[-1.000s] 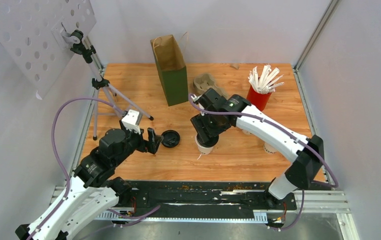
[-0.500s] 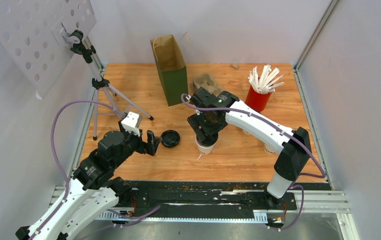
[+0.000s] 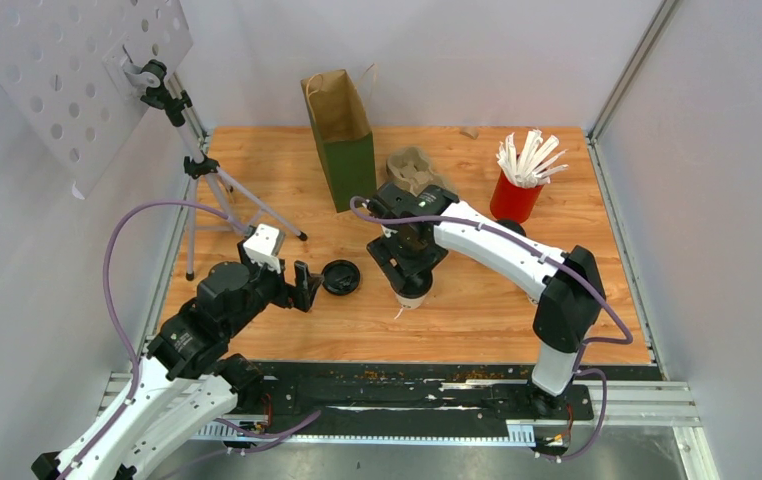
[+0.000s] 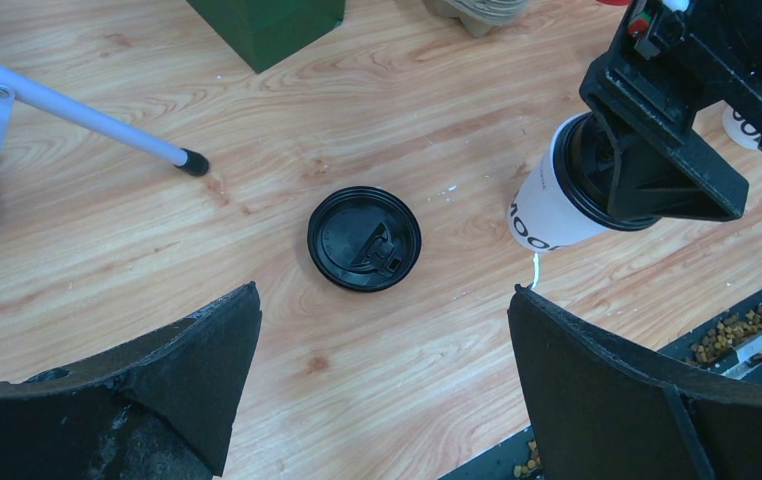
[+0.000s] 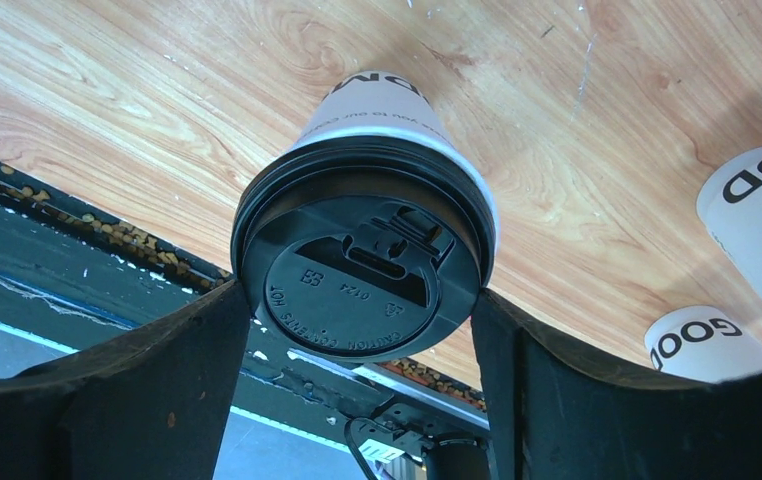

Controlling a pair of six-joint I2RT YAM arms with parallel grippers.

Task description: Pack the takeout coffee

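The right tool [image 5: 357, 310] is shut on the black lid of a white paper coffee cup [image 5: 372, 115], its fingers pressing the lid's rim from both sides and not the paper wall. That is the weak spot: as I judge it, a lift from here hangs the cup's whole weight on the lid's snap fit, so the lid could pop off and the cup drop or spill. A hard squeeze might also buckle the rim.

The cup is near the surface's centre, toward 6 o'clock. Whether its base touches the wood I cannot tell.

At the cup's 9 o'clock a loose black lid [image 4: 364, 238] lies flat, with the left tool [image 4: 382, 300] wide open, holding nothing, just off its 9 o'clock edge.

The gripped cup's contents are hidden by its lid. The paper bag [image 3: 342, 140], at its 11 o'clock, stands open-topped, its inside unseen. The pulp carrier [image 3: 412, 165] at 12 o'clock looks empty. The red cup [image 3: 517, 197] at 2 o'clock holds white stirrers [image 3: 529, 155]. A second printed cup [image 5: 757, 220] stands nearby, its top out of frame.
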